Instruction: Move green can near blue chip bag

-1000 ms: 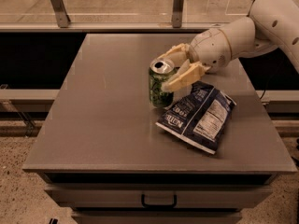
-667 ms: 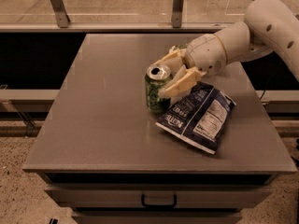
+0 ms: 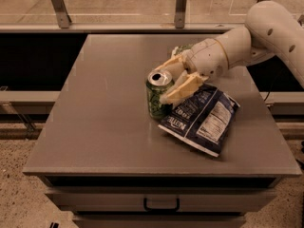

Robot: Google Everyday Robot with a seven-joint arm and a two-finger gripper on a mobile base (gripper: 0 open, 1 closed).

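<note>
The green can [image 3: 156, 99] stands upright near the middle of the grey table [image 3: 104, 103], silver top with its pull-tab hole showing. Its right side touches the left edge of the blue chip bag [image 3: 203, 118], which lies flat with white lettering and a nutrition panel facing up. My gripper [image 3: 163, 85] reaches in from the right. Its two tan fingers [image 3: 183, 88] straddle the can's upper part and are opening to release it. The lower finger overlaps the bag's top left corner.
A bit of a green chip bag [image 3: 183, 47] shows behind the wrist. The white arm [image 3: 266, 32] crosses the table's right rear corner. A railing with metal posts [image 3: 179, 6] runs behind the table. A drawer handle [image 3: 161, 205] sits below the front edge.
My gripper has carried the green can a little to the left and toward the front edge, along the blue bag's left side. The blue bag has not moved.
</note>
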